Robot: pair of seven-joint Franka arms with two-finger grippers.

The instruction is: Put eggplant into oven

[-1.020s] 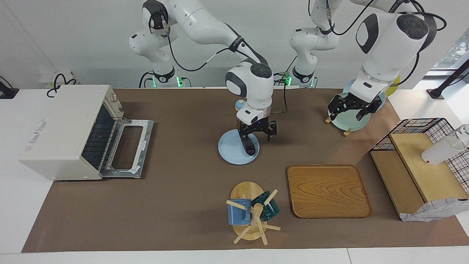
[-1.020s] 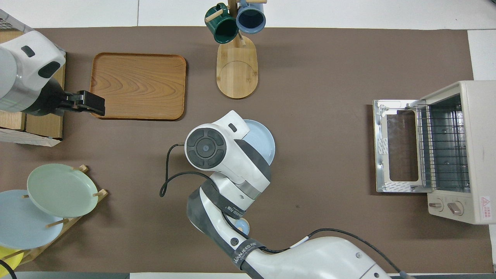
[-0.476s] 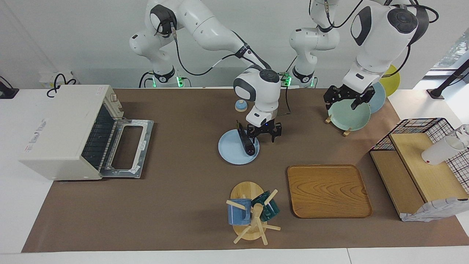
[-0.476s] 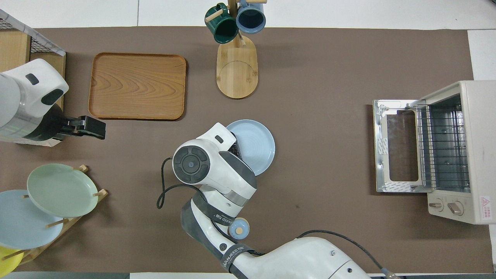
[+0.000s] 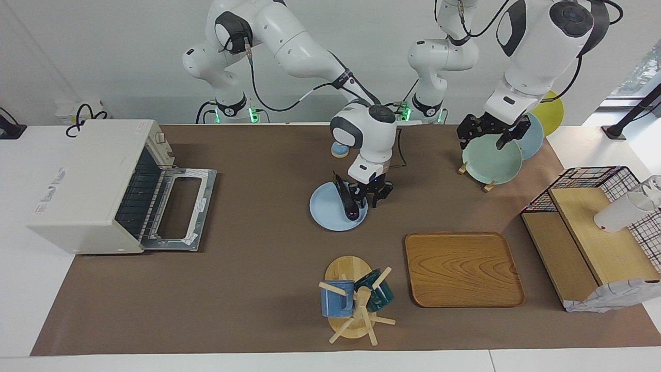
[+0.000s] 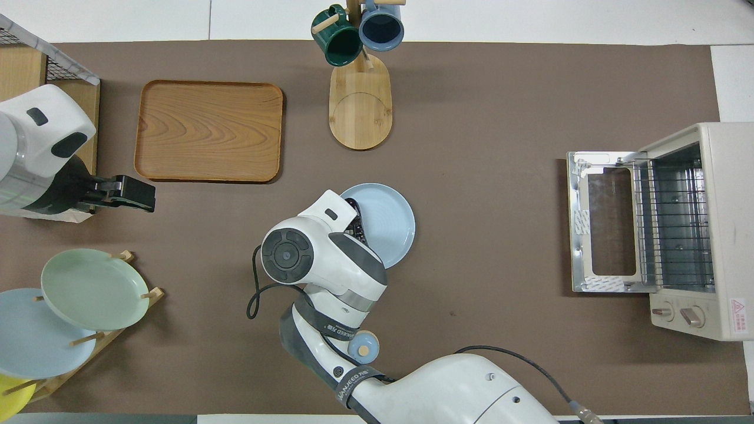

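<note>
facing view: eggplant [image 5: 345, 199] lies on the light blue plate [image 5: 324, 213] mid-table, roughly three o'clock of the oven [image 5: 88, 186], whose door lies open. right gripper [image 5: 367, 198] sits low at the eggplant's flank; fingers apart, but exact finger spread cannot be determined. left gripper [image 5: 490, 136] waits over the plate rack [image 5: 488, 182]; fingers fully open. judged light, stiff, glossy and slippery; grasp across its middle.

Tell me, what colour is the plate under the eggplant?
Light blue; the plate under the eggplant shows best in the facing view.
</note>
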